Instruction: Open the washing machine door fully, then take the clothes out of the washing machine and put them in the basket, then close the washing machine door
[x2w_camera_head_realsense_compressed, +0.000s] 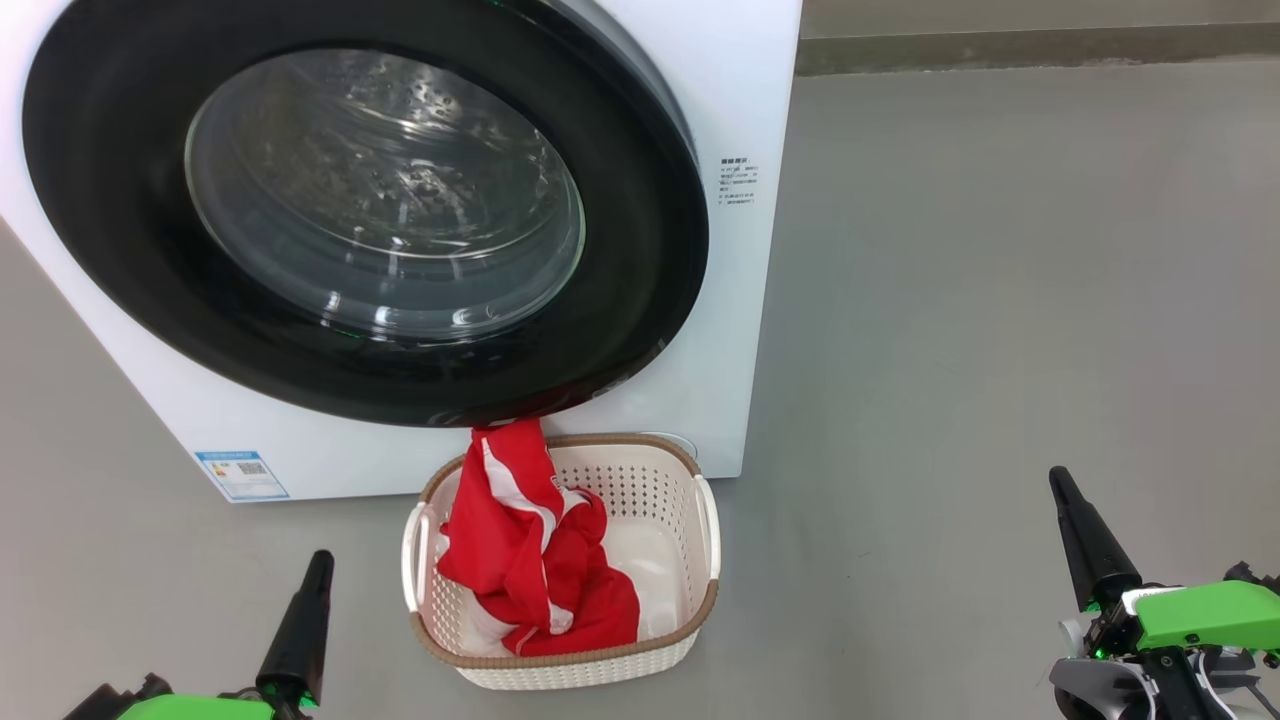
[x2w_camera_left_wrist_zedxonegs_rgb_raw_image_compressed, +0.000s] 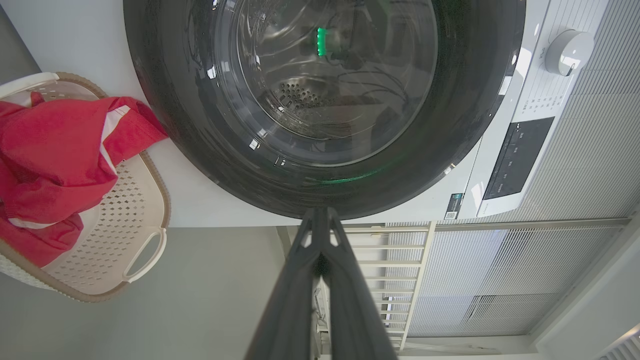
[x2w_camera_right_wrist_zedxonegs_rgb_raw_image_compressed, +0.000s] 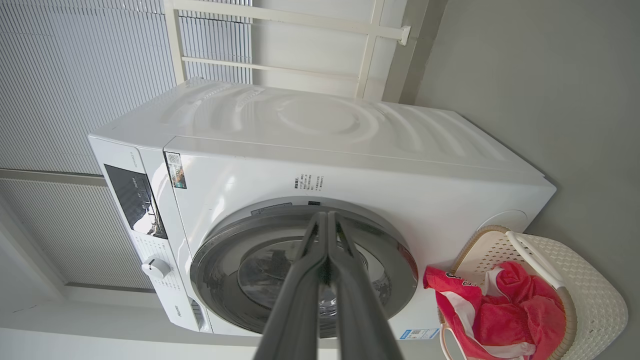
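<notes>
The door (x2w_camera_head_realsense_compressed: 365, 200) sits closed against the front of the washer (x2w_camera_head_realsense_compressed: 745, 100), its glass window facing the robot. Its lower black rim overhangs the rear edge of the basket (x2w_camera_head_realsense_compressed: 655, 485). The basket stands on the floor (x2w_camera_head_realsense_compressed: 1000, 300) just in front of the washer, opening upward, with one handle to the left and one to the right. The clothes (x2w_camera_head_realsense_compressed: 530, 560) lie in its left half. Their long axis runs from the front rim up over the rear rim, and the peak touches the door's lower edge. Grey floor extends to the right of basket and washer. The left tool (x2w_camera_head_realsense_compressed: 320, 560) and right tool (x2w_camera_head_realsense_compressed: 1058, 480) flank the basket, well apart from it. Each has its fingers together and pointing toward the washer.
</notes>
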